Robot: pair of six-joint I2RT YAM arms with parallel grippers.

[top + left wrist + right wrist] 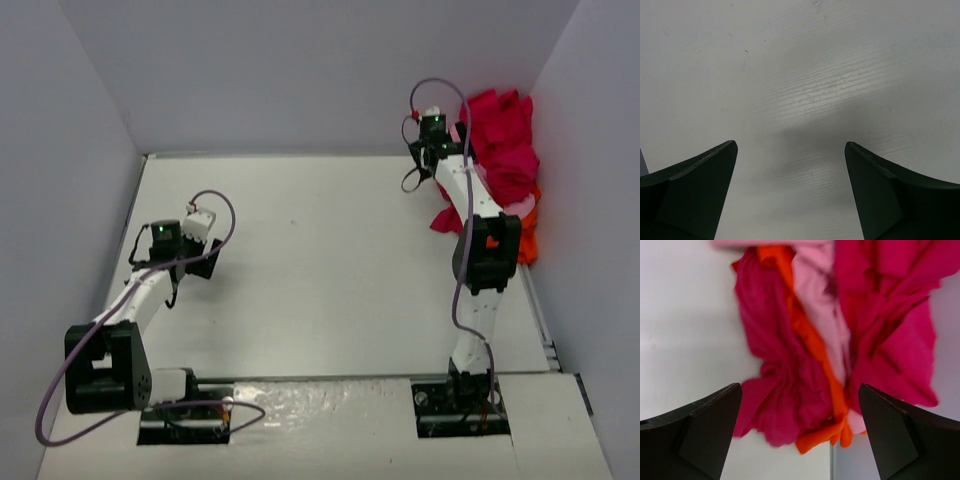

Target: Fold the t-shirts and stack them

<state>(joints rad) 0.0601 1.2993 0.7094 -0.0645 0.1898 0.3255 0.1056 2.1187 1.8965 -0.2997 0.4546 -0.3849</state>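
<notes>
The t-shirts lie crumpled in one heap (505,150) in the back right corner. In the right wrist view a darker magenta-red shirt (775,365) lies left. An orange shirt (807,337) and a light pink one (820,300) run down the middle, and a brighter crimson-red shirt (895,340) lies right. My right gripper (800,387) is open above the heap's near edge, holding nothing. It hangs by the heap's left side in the top view (432,140). My left gripper (790,143) is open and empty over bare table, far left of the heap (203,260).
White walls close in the table (320,270) at the back and on both sides. The heap leans against the right wall. A seam between table edge and wall (831,465) shows under the heap. Purple cables loop off both arms.
</notes>
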